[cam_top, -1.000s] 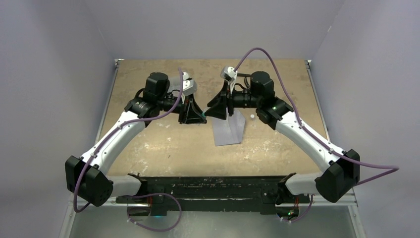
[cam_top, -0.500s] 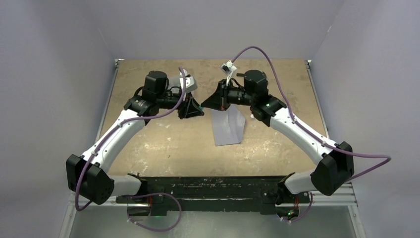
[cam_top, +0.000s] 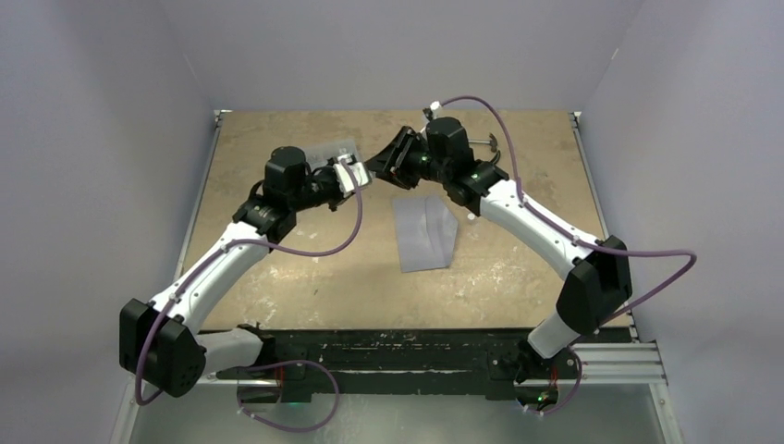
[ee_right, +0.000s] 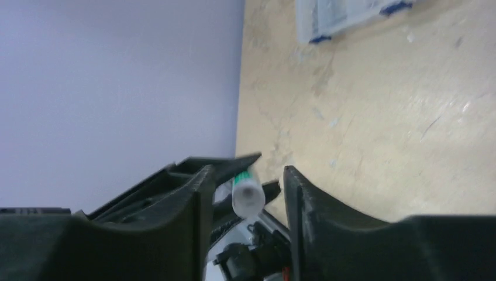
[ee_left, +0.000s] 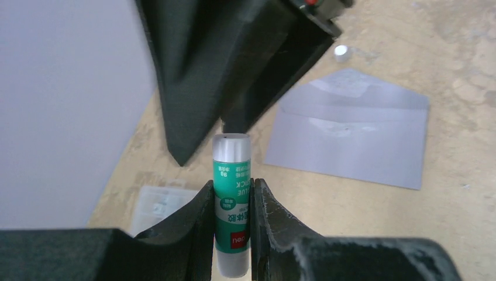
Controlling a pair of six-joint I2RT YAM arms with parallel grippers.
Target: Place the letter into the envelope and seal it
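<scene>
Grey-lavender paper envelope (cam_top: 423,233) lies flat on the desk (cam_top: 277,268) while the left tool (ee_left: 234,186) grips a green-white glue stick (ee_left: 231,170) whose end sits between the right tool's (ee_right: 247,171) parted jaws, where an off-centre squeeze could wrench it loose.

Upper centre of the top view: my left gripper (cam_top: 356,178) and right gripper (cam_top: 381,165) meet tip to tip above the table (cam_top: 277,268), with the glue stick (ee_left: 231,193) wedged between my left fingers. The envelope (cam_top: 423,233) lies flat on the table at frame centre, below and right of them. The plastic box (cam_top: 325,152) sits behind them, upper left.
</scene>
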